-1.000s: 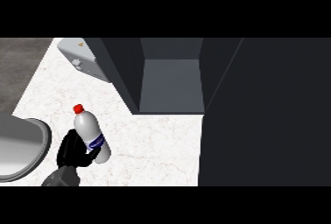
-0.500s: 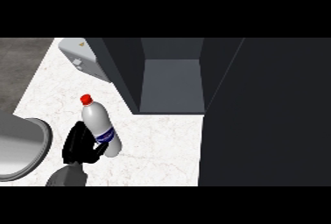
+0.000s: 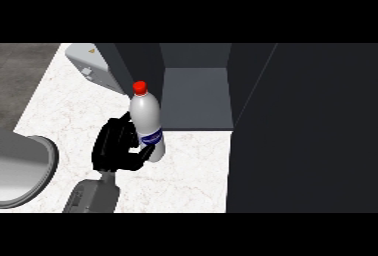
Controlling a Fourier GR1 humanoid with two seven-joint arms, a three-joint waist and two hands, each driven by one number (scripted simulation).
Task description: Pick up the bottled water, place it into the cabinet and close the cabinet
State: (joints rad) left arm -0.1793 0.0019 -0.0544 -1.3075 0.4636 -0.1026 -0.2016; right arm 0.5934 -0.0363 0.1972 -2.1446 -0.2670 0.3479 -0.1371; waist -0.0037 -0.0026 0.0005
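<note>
Black fingers [image 3: 140, 156] curled round lower part of bottled water [image 3: 145, 120], left hand [image 3: 114, 146] just left of centre. Bottle upright, red cap up, before open cabinet [image 3: 196, 100] at upper centre. White marble counter [image 3: 59, 115] beneath; grey basin [image 3: 26, 170] at left edge.

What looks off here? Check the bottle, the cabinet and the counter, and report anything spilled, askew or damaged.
Nothing stands out. The bottled water is upright with its red cap on, held in the left hand, whose fingers curl round it. The cabinet stands open in front of it. No spill shows on the counter.
</note>
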